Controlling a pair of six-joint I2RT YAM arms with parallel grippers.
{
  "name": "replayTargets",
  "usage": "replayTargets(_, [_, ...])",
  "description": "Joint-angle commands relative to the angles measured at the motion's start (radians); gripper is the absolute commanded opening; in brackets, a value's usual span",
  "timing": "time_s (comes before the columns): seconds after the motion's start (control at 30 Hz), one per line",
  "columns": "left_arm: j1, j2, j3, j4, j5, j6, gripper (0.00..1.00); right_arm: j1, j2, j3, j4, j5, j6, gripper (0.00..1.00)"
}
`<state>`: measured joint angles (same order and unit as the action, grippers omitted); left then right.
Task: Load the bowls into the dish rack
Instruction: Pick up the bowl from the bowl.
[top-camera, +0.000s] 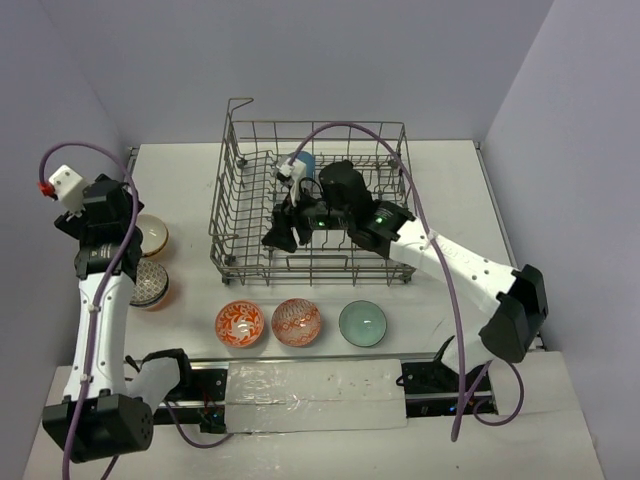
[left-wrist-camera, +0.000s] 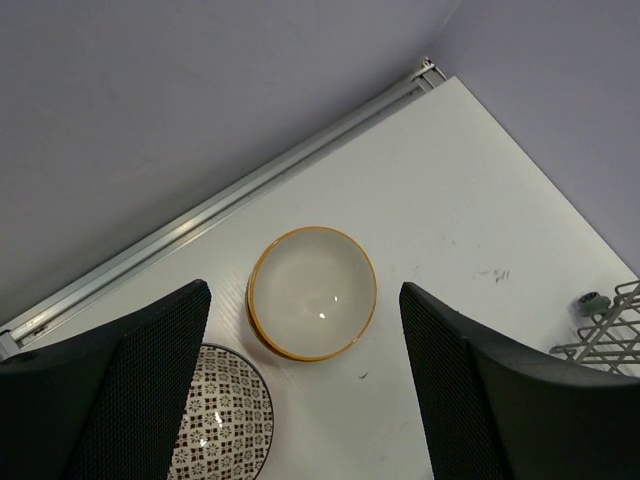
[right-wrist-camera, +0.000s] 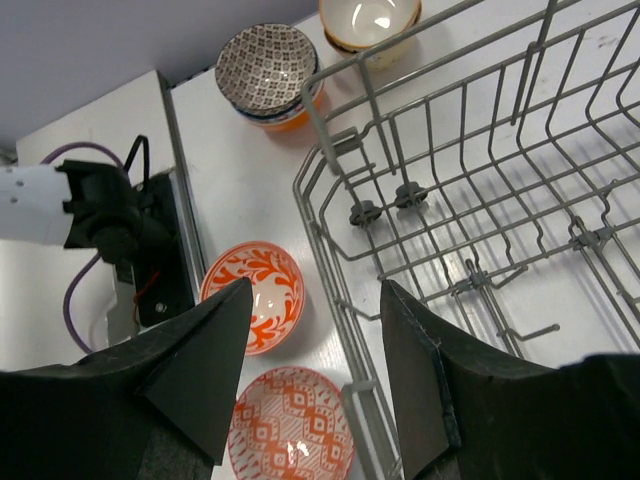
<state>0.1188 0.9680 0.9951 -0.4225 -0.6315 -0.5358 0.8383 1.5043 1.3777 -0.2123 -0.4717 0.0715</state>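
The left gripper (left-wrist-camera: 302, 292) is opened wide and holds nothing. It hangs over a cream bowl (left-wrist-camera: 335, 262) with an orange rim, close to the left edge of the table (left-wrist-camera: 470, 180). A dark patterned bowl (left-wrist-camera: 225, 415) lies just beside that one. The dish rack (top-camera: 240, 200) stands at the far middle of the table. Over its near left part is the right gripper (right-wrist-camera: 315, 295), jaws partly apart and empty. In front of the rack, along the near edge, are an orange bowl (top-camera: 240, 323), a red patterned bowl (top-camera: 297, 322) and a pale green bowl (top-camera: 362, 323)
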Motion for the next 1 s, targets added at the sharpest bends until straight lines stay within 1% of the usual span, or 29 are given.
replayTargets(0.0, [0.059, 0.033, 0.082, -0.012, 0.177, 0.008, 0.82, 0.007, -0.111, -0.045, 0.033, -0.033, -0.039, 0.62])
replayTargets(0.1, [0.105, 0.067, 0.083, 0.002, 0.252, 0.028, 0.81, 0.008, -0.157, -0.093, 0.047, -0.021, -0.047, 0.62])
replayTargets(0.13, [0.125, 0.092, 0.083, 0.001, 0.306, 0.031, 0.81, 0.008, -0.189, -0.106, 0.060, -0.021, -0.049, 0.62])
replayTargets(0.23, [0.160, 0.142, 0.065, 0.016, 0.407, 0.031, 0.81, 0.010, -0.234, -0.132, 0.073, -0.021, -0.050, 0.63])
replayTargets(0.37, [0.196, 0.167, 0.013, 0.053, 0.483, 0.036, 0.80, 0.012, -0.254, -0.138, 0.079, -0.012, -0.053, 0.64])
replayTargets(0.43, [0.197, 0.173, -0.003, 0.057, 0.467, 0.045, 0.79, 0.010, -0.247, -0.138, 0.074, -0.010, -0.045, 0.64])
replayTargets(0.57, [0.197, 0.169, -0.010, 0.057, 0.385, 0.065, 0.79, 0.010, -0.257, -0.186, 0.085, -0.031, -0.047, 0.64])
replayTargets(0.73, [0.203, 0.189, -0.016, 0.054, 0.351, 0.056, 0.79, 0.010, -0.269, -0.192, 0.087, -0.045, -0.050, 0.64])
replayTargets(0.87, [0.211, 0.202, -0.032, 0.065, 0.366, 0.050, 0.79, 0.010, -0.288, -0.206, 0.097, -0.041, -0.052, 0.64])
replayTargets(0.97, [0.216, 0.222, -0.030, 0.059, 0.346, 0.040, 0.79, 0.010, -0.293, -0.204, 0.093, -0.044, -0.052, 0.64])
